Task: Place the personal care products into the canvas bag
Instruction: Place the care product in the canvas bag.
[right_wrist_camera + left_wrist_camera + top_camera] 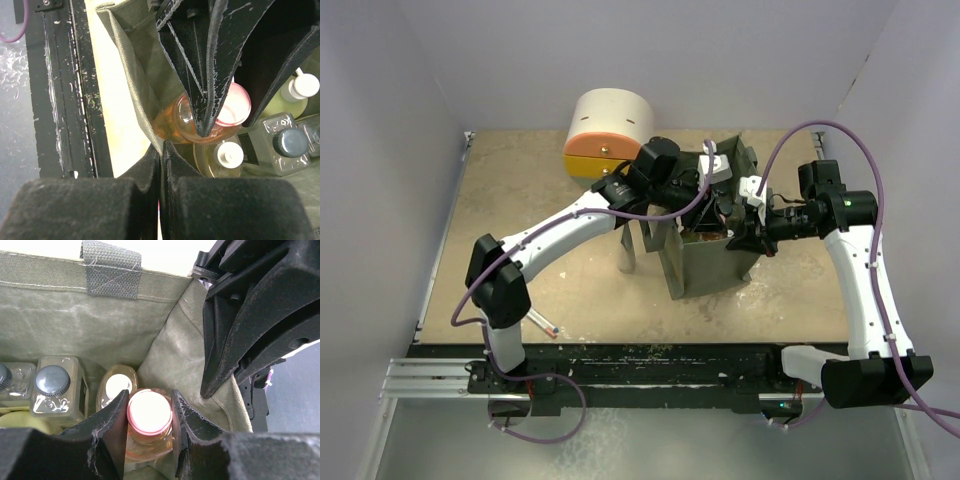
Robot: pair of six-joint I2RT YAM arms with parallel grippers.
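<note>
The olive canvas bag (705, 262) stands open mid-table. My left gripper (712, 205) reaches down into its mouth. In the left wrist view it (148, 395) is shut on the orange pink-capped bottle (149, 415), high inside the bag's corner. Beside it stand a white-capped bottle (118, 386) and two clear square black-capped bottles (52, 382). My right gripper (745, 232) is shut on the bag's rim (142, 100), its jaws (161, 146) pinching the fabric. The right wrist view also shows the orange bottle (172, 122) and a pale green pump bottle (300, 90). A slim grey tube (542, 322) lies on the table.
The round cream, orange and yellow drawer unit (608, 130) stands at the back, just left of the bag. A strap handle (628, 255) hangs at the bag's left side. The black table edge (65, 100) runs well clear of the right gripper.
</note>
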